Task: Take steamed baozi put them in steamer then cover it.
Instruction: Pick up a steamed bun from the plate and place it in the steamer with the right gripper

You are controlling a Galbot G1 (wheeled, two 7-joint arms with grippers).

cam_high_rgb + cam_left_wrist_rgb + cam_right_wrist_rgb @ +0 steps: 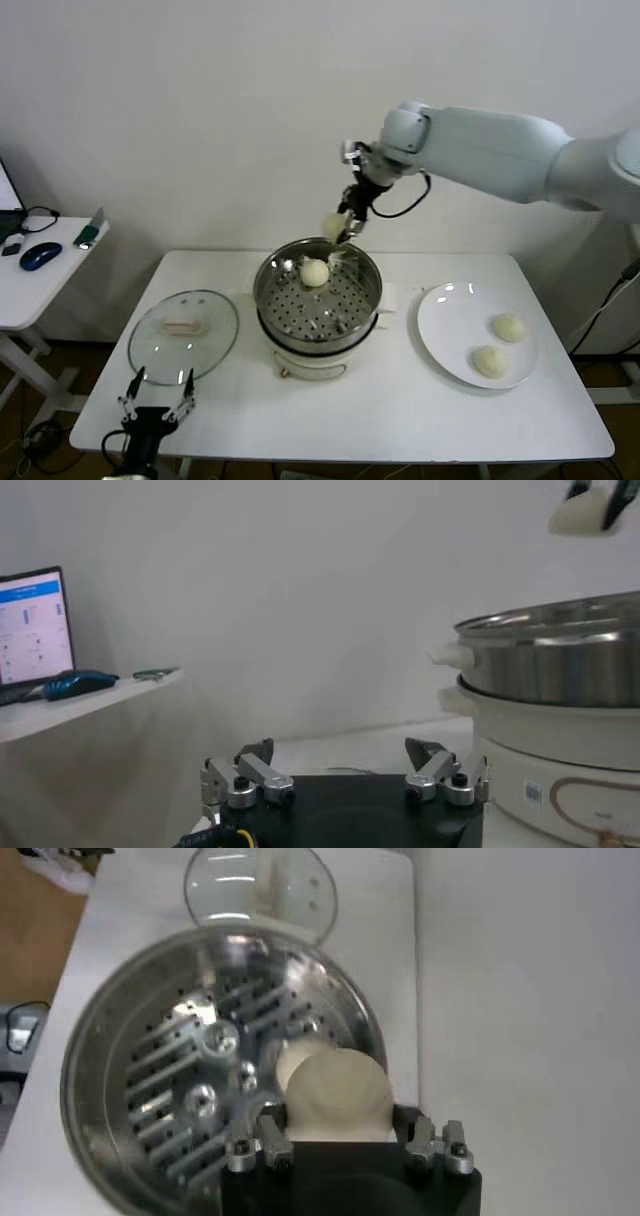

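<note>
we see the right gripper (345, 226) up over the far rim of the steamer (318, 300), fingers closed around one steamed baozi (334, 226), which hangs in the air above the pot. in the right wrist view the held bun (338, 1093) fills the space between the fingers (272, 1146), with the perforated tray (200, 1088) right below it. a second baozi (315, 272) already sits on the tray, toward the far side. two more baozi (509, 327) (489, 361) lie on the white plate (450, 320) to the right of the steamer, near each other but apart, on the plate's right half.

the cover (184, 330) lies flat on the white table (400, 410) left of the steamer, handle up, just beside the pot's base. the left gripper (158, 396) waits low at the near left edge of the table, near the cover; we see its fingers (245, 780) spread wide with nothing between them. in the left wrist view the steamer wall (560, 660) is off to one side and the held bun (585, 515) shows high above it.

a side table (40, 275) at far left carries a blue mouse (40, 256).
</note>
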